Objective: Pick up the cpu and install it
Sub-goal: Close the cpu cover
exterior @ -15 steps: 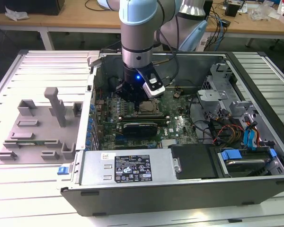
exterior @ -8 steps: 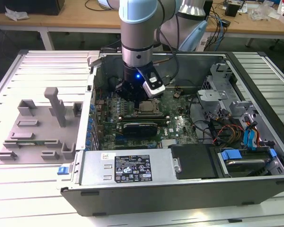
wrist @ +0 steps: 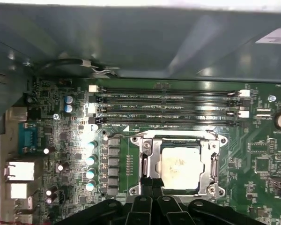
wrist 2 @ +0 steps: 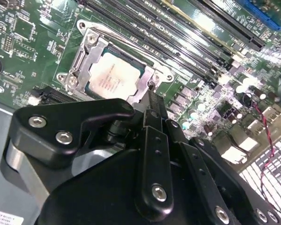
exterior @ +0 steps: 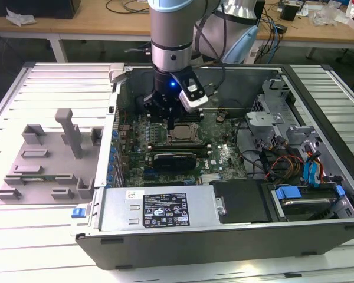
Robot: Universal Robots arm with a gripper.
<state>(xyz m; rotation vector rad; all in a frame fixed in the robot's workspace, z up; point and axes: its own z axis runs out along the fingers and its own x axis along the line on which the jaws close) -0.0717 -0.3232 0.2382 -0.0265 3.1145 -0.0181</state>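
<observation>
Case (exterior: 236, 243) open on the table (exterior: 47, 76), arm (exterior: 174, 35) reaching down into it.

Your cpu (wrist: 180, 168) lies flat in the socket (wrist: 147, 161) on the board (wrist: 253, 154), silvery top up, metal frame round all four sides. In the exterior view it sits near the board's middle, under the arm. Memory slots (wrist: 168, 105) run along two opposite edges of the socket, just beside it.

Your hand (wrist: 152, 183) is clenched: fingers pressed together, nothing between them. The tip hangs at the socket's frame, on the edge toward the ports and just beside the cpu. You cannot tell from either wrist view whether it touches the metal. In the second wrist view the tip overlaps the frame close to one corner, and the cpu's top is in plain sight past it.

Grey tray (exterior: 47, 164) lies on the table along the case's side at the exterior view's left. Grey blocks (exterior: 71, 132) stand on it, well apart from your hand.
</observation>
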